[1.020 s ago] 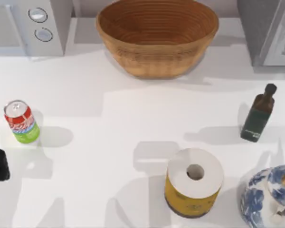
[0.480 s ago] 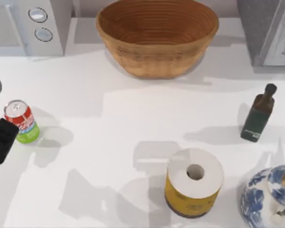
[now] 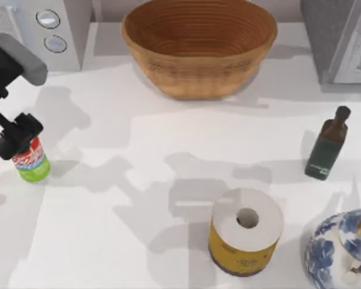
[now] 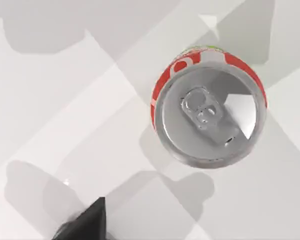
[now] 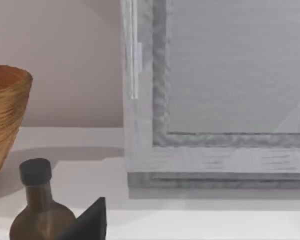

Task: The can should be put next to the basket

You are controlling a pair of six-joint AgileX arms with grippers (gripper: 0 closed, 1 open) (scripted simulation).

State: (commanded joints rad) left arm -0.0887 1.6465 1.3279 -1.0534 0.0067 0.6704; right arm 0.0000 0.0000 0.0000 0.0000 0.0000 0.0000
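My left end effector [image 3: 17, 137] hangs directly above the can [image 3: 30, 161], which stands upright at the tabletop's [image 3: 168, 180] left edge, well apart from the basket [image 3: 198, 48]. I cannot tell its finger state. An off-centre descent could clip the rim and topple the can.

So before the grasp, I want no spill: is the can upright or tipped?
Upright. The can stands on its green base on the table, and the left wrist view looks straight down on its round silver top.

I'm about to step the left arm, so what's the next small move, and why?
Probably lower the left gripper straight down around the can. It hovers above the upright can at the table's left side, whose silver top sits off-centre in the wrist view, so centre first. The basket is far off.
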